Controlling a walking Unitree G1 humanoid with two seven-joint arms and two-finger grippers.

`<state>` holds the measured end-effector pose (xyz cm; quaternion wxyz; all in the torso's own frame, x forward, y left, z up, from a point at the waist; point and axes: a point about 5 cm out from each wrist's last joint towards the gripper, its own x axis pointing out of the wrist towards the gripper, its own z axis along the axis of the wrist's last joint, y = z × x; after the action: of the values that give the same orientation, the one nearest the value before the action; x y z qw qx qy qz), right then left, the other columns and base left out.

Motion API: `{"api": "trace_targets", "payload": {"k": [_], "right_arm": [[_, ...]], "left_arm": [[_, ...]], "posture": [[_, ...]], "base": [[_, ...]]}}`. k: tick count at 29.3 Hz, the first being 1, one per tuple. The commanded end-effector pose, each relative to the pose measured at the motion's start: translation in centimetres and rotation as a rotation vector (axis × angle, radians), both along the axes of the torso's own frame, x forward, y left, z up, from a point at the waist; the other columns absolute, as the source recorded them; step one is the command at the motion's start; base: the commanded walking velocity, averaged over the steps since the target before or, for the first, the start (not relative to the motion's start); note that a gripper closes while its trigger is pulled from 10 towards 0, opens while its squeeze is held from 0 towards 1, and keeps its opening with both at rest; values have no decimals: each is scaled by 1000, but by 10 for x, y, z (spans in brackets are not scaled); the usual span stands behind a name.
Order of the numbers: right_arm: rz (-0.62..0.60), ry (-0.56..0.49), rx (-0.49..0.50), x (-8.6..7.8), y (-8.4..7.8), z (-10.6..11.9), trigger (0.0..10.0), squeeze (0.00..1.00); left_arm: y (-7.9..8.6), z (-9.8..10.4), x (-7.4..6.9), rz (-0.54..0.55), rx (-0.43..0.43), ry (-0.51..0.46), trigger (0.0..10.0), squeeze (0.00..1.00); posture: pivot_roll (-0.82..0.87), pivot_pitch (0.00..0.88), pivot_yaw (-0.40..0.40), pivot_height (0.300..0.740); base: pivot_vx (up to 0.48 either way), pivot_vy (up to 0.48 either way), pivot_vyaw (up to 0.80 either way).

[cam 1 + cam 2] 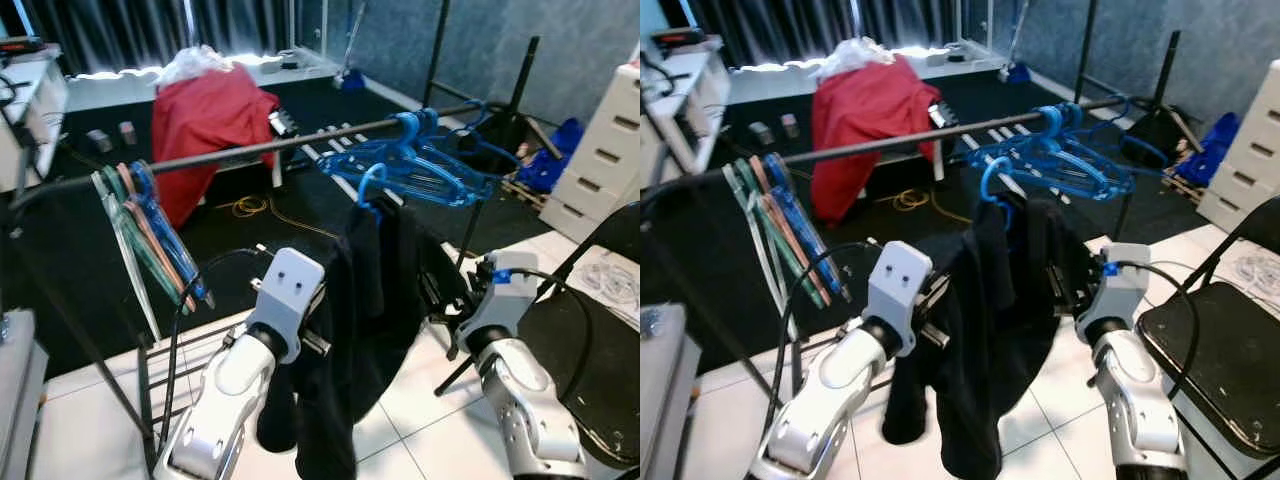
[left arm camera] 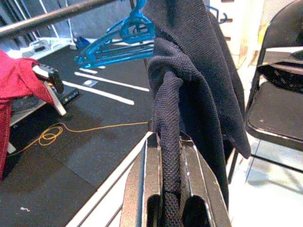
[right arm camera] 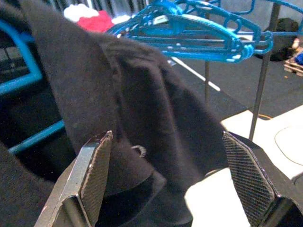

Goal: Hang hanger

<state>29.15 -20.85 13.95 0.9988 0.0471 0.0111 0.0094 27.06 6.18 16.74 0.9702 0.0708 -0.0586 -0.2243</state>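
Now | left gripper pinches black garment | white tile floor

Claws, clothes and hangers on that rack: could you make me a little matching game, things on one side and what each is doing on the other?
Things:
1. left claw
2. right claw
3. blue hangers
4. red cloth

States:
A. bunched together on the rail
B. open, fingers either side of the black garment
C. draped over something beyond the rail
D. shut on a fold of the black garment

Pairs: 1-D, 2-B, 3-A, 4-C
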Motion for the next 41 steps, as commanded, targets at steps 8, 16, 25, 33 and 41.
{"api": "trace_targets", "payload": {"k": [8,16,25,33,41], "right_arm": [[-7,6,5,0,-2,-1,10000,0],[-10,9,6,-1,-2,-1,10000,0],[1,19,5,0,-3,-3,10000,0],[7,24,2,0,-3,-3,10000,0],[9,28,4,0,-3,-3,10000,0]], "left_arm": [[-7,12,3,26,-49,-12,10000,0],[33,5,3,262,-99,42,10000,0],[77,-7,-16,503,-95,124,10000,0],[98,-14,-35,652,-142,186,10000,0],[105,-27,-43,724,-150,289,10000,0]], "posture": [[-96,0,7,740],[-96,0,11,740],[-79,0,4,740],[-76,0,3,740],[-70,12,-2,740]], "base": [[480,0,0],[353,0,0],[0,0,0],[0,0,0],[0,0,0]]}}
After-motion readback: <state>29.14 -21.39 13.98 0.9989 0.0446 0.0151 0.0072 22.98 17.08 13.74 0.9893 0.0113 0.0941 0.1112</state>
